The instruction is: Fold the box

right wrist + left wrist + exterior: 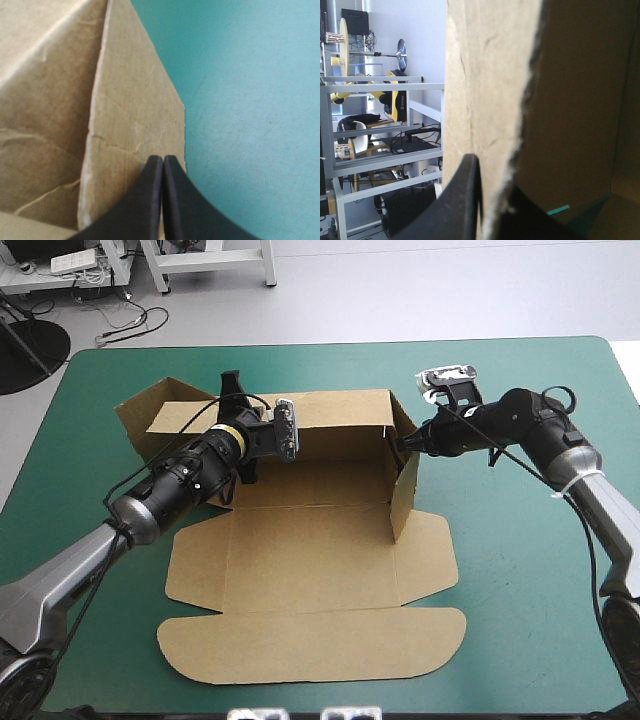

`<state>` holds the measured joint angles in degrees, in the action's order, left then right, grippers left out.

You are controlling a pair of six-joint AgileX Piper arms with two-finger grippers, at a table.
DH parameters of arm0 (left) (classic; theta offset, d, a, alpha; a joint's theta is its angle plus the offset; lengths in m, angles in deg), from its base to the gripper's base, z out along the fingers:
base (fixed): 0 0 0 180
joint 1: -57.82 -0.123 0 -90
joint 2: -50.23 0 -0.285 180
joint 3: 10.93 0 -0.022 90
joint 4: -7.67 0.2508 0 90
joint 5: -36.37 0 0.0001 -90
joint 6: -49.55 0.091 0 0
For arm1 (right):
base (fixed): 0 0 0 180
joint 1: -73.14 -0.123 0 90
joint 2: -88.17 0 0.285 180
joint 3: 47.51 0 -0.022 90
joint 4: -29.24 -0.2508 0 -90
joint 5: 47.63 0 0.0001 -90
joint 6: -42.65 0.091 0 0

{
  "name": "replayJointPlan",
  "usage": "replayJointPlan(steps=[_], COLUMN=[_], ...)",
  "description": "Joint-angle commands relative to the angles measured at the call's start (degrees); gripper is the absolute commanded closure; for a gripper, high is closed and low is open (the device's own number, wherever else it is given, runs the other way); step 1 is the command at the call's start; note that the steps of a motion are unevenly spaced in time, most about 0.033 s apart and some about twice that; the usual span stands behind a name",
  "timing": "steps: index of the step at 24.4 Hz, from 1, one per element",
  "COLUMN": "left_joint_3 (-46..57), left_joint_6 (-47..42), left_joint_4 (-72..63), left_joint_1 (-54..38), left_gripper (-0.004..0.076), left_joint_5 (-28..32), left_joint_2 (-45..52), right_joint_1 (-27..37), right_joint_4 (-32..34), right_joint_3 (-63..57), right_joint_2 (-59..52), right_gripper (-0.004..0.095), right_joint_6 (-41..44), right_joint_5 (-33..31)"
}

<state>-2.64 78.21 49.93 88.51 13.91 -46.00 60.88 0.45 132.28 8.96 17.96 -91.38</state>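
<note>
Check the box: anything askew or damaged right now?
Yes. The box is lopsided: its right wall stands upright, but the left flap splays outward beyond the left claw. The board edge in that claw looks ragged.

We saw right gripper (163, 158) closed into one pointed arch, tip at edge of box (132, 100) flap, teal-green cover (250, 100) beside flap.

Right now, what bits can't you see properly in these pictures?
- Left wrist view: the box, pinched by the left gripper, blocks much of the view; the teal-green cover shows only as a sliver.
- Right wrist view: the picture's edges cut off most of the box; only one corner by the right gripper shows.
- High view: the left gripper's fingertips hide behind its own wrist.
</note>
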Motion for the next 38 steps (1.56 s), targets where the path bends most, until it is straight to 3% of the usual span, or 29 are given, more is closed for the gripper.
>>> replayJointPlan(steps=[1, 7, 12, 16, 19, 22, 25, 30, 38], left_joint_3=[-0.19, -0.16, -0.16, -0.16, -0.16, -0.16, -0.16, -0.16, -0.16], left_joint_6=[-1.31, -1.31, -1.31, -1.31, -1.31, -1.31, -1.31, -1.31, -1.56], left_joint_4=[-1.59, -1.59, -1.59, -1.59, -1.59, -1.34, -1.34, -1.34, -1.34], left_joint_1=[-0.25, -0.25, -0.25, -0.25, -0.25, -0.25, -0.25, -0.25, -0.25], left_gripper=[0.0734, 0.0734, 0.0734, 0.0734, 0.0734, 0.0734, 0.0734, 0.0734, 0.0734], left_joint_5=[-4.54, -4.67, -4.56, -4.31, -4.31, -4.21, -4.21, -4.14, -4.14], left_joint_2=[0.81, -0.40, -0.66, -0.66, -0.66, -0.66, -0.66, -0.66, -0.66], right_joint_1=[0.52, 0.52, 0.52, 0.52, 0.52, 0.52, 0.52, 0.14, -2.64], right_joint_4=[-4.58, -15.14, -15.83, -14.03, -12.09, -11.38, -13.79, -24.90, -25.74], right_joint_3=[-1.32, -9.35, -11.61, -11.49, -10.98, -10.88, -10.88, -10.88, -10.88], right_joint_2=[-4.59, -7.23, -8.34, -8.41, -8.41, -8.41, -7.77, -6.27, -5.78], right_gripper=[0.0923, 0.0923, 0.0923, 0.0917, 0.0778, 0.0550, 0.0520, 0.0520, 0.0520], right_joint_6=[-3.67, -12.29, -15.78, -19.30, -21.34, -28.06, -34.01, -41.76, -43.47], right_joint_5=[3.54, 8.32, 9.99, 6.35, 4.35, 4.51, 6.99, 5.54, 6.16])
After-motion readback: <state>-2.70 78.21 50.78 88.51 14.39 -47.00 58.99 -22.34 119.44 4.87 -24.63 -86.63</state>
